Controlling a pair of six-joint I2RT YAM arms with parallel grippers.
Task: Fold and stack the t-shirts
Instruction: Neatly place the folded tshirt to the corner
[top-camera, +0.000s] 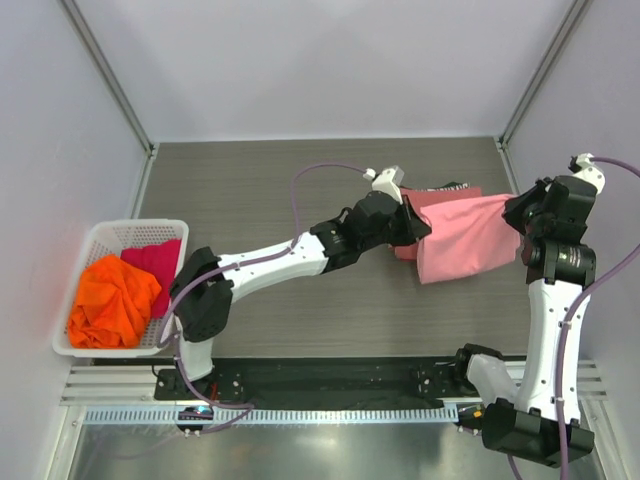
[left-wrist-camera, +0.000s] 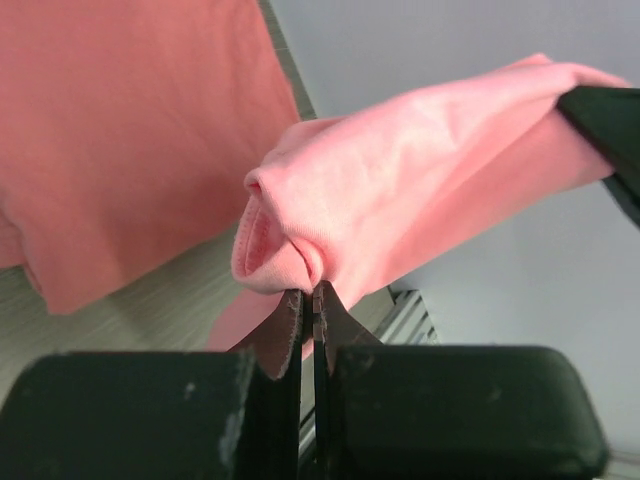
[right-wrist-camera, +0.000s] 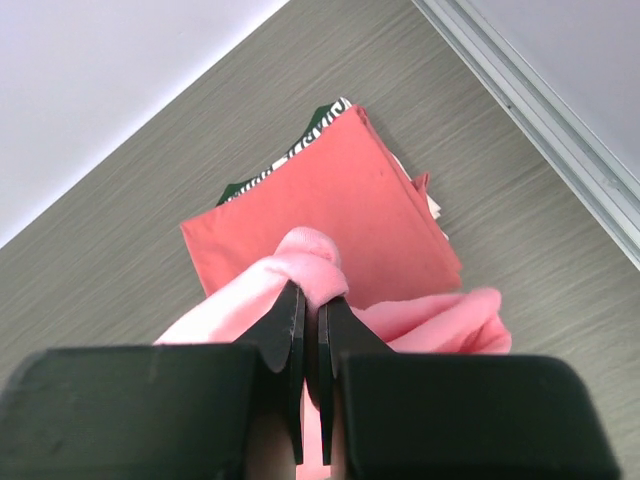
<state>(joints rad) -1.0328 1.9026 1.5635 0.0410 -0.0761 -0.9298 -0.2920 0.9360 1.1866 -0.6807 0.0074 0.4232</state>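
A light pink t-shirt (top-camera: 467, 238) hangs stretched between both grippers above the table's right side. My left gripper (top-camera: 418, 226) is shut on its left edge; its jaws pinch the bunched pink t-shirt (left-wrist-camera: 400, 190). My right gripper (top-camera: 520, 222) is shut on the other edge, pink t-shirt (right-wrist-camera: 305, 260) bulging over its tips. Beneath lies a folded salmon-red t-shirt (right-wrist-camera: 330, 215) on a small stack; the salmon-red t-shirt (top-camera: 425, 199) is partly covered in the top view and fills the left wrist's upper left (left-wrist-camera: 130, 130). An orange t-shirt (top-camera: 113, 303) and a magenta t-shirt (top-camera: 157, 264) sit crumpled in the basket.
A white lattice basket (top-camera: 103, 236) stands at the table's left edge. A black-and-white striped cloth (right-wrist-camera: 318, 130) peeks out under the folded stack. The enclosure's metal frame (right-wrist-camera: 530, 110) runs to the right of the stack, and a rail (top-camera: 330, 380) lines the near edge.
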